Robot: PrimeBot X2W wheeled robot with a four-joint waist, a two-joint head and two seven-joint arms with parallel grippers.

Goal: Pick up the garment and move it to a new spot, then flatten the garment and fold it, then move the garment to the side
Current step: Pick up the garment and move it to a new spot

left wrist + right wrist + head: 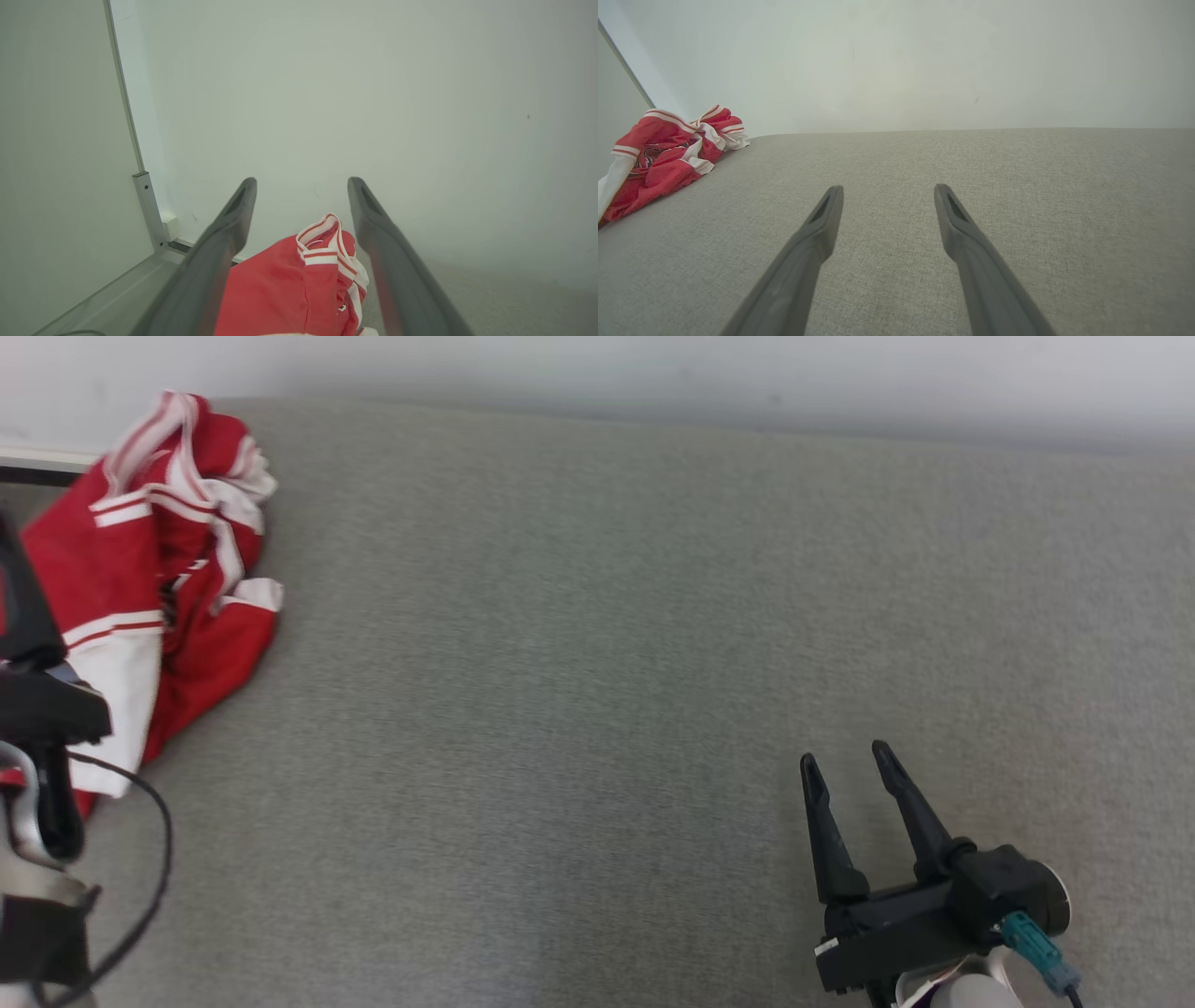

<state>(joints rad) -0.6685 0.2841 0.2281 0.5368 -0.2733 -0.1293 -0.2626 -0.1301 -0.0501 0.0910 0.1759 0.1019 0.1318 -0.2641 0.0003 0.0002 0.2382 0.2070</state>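
Left gripper: At the garment's near-left edge, above its lower part. In the left wrist view the jaws are spread wide and empty. They frame the garment's raised striped fold but touch no cloth.
Garment: A red piece with white panels and red-and-white striped trim. It lies crumpled in a heap on the far-left part of the bench, close to the wall, with nothing lifting or pinching it.
Wall: Pale and plain, running just behind the garment.
Bench: Covered in grey woven cloth. It runs bare from the garment's right edge across to the other arm.
Right gripper: Well to the right of the garment and nearer the robot, low over bare grey cloth. Its jaws are spread and hold nothing, with the fingers pointing toward the wall.
Step in hand: The first one, picking the garment up. By the look of it the left arm is lined up for the reach, but no grasp has been made.
Next move: The left gripper likely needs to go down into the heap and close on a thick fold, such as the striped ridge between its fingers. It can then lift and carry the garment right, onto the open stretch of bench.
Care: A grip on a single loose layer may let the rest drag or unroll. The right gripper is too far from the garment to help yet.
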